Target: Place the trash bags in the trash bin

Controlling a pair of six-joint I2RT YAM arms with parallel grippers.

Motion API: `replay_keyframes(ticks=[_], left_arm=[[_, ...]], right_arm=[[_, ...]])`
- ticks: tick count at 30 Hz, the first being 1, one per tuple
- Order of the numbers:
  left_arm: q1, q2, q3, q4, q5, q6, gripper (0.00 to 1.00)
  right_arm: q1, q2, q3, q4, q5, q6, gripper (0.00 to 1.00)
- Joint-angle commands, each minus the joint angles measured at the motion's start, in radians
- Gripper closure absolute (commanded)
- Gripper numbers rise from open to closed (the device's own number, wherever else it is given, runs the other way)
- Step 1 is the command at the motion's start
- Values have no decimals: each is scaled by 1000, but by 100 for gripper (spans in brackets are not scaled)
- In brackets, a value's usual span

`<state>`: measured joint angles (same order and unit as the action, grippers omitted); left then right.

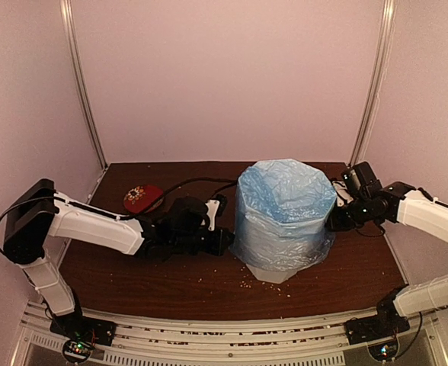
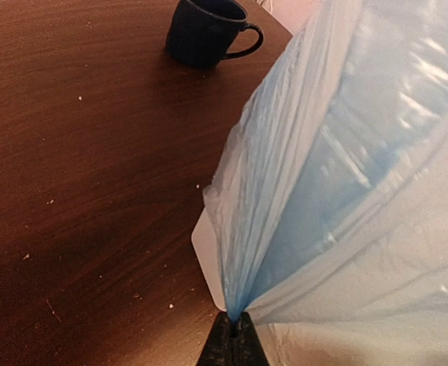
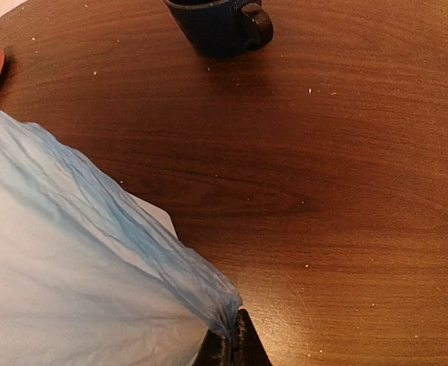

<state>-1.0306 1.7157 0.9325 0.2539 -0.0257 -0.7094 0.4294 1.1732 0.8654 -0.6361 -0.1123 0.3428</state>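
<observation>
The light-blue trash bag (image 1: 285,210) is draped over the trash bin, covering its top and sides. Only the bin's white base (image 1: 273,273) shows below the film. My left gripper (image 1: 222,240) is at the bin's lower left, shut on a pinched bunch of the bag (image 2: 285,191). In the left wrist view the film fans out from the closed tips of that gripper (image 2: 235,324), with the bin's white base (image 2: 205,252) beside it. My right gripper (image 1: 332,223) is at the bin's right side. It is shut on the bag's edge (image 3: 94,267), as the right wrist view of the gripper (image 3: 235,335) shows.
A dark blue mug (image 2: 205,30) (image 3: 220,23) stands on the brown table (image 1: 171,278) beyond the bin. A red round object (image 1: 142,198) lies at the back left. Crumbs dot the tabletop. White walls close in the back and both sides.
</observation>
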Motion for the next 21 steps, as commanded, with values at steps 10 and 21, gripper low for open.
replay_keyframes(ticks=[10,21], left_arm=[[-65,-304,-37,-243,-189,-33,37],[-259,-547,-249,-301,-319,-125,33]], right_arm=[[-5,-216,327,-257,175,6,44],[75,-109,605,-288,28,-57,73]])
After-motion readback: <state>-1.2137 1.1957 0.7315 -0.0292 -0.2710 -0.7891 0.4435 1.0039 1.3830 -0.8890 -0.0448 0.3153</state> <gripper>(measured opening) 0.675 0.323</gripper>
